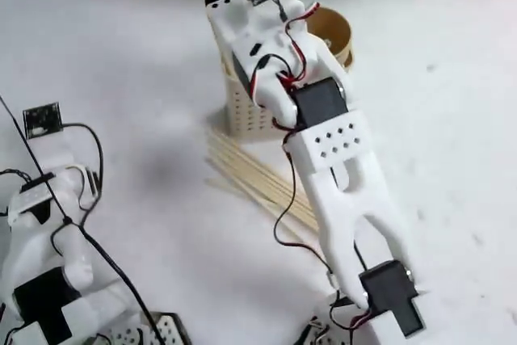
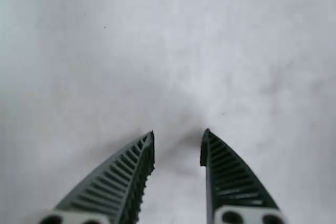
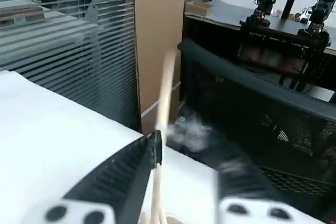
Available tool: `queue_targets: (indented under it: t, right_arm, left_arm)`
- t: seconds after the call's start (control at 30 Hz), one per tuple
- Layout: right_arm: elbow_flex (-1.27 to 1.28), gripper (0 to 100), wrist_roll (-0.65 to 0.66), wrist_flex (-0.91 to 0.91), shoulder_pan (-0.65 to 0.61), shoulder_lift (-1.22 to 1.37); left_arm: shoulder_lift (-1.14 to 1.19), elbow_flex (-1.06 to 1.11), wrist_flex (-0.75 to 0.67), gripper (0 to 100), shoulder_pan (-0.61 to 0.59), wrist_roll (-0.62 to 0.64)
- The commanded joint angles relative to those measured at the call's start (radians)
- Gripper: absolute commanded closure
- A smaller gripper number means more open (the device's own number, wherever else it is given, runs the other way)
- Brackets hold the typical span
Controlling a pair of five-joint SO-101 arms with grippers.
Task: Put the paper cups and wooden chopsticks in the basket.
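Left gripper is hanging spread and empty over the bare table, while loose chopsticks are lying fanned just in front of the basket. Right gripper is sitting over that basket with its jaws apart and one chopstick leaning on a jaw, so it looks to be dropping the stick in, with fetching the rest next. A brown cup is showing at the basket's far side; inside or beside, I cannot tell.

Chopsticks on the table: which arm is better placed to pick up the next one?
Right, probably. The right arm lies just beside the chopsticks, reaching to the basket; the left gripper hangs over bare table, away from them.
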Motion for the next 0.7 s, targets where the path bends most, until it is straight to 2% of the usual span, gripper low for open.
queue_targets:
  t: [0.0,0.17,0.23,0.4,0.5,0.57,0.67]
  right_arm:
    - [-0.06,75.5,-0.009,0.012,0.01,-0.008]
    - [-0.054,78.8,-0.002,0.035,0.01,-0.01]
    - [-0.054,81.1,-0.002,0.145,0.01,-0.033]
    - [-0.054,90.2,-0.003,0.607,-0.004,-0.137]
    - [-0.051,91.0,-0.002,0.811,-0.002,-0.171]
    - [-0.028,91.5,-0.002,0.878,-0.005,-0.179]
    - [0.077,91.5,-0.002,0.869,-0.01,-0.182]
  left_arm:
    - [-0.007,-0.002,-0.011,84,-0.012,0.006]
    - [-0.007,-0.002,-0.011,84,-0.012,0.006]
    - [-0.007,-0.002,-0.011,84,-0.012,0.008]
    - [-0.007,-0.002,-0.011,84,-0.012,0.006]
    - [-0.007,-0.002,-0.011,84,-0.012,0.006]
    - [-0.007,-0.002,-0.011,84,-0.012,0.006]
    - [-0.007,-0.002,-0.011,84,-0.012,0.008]
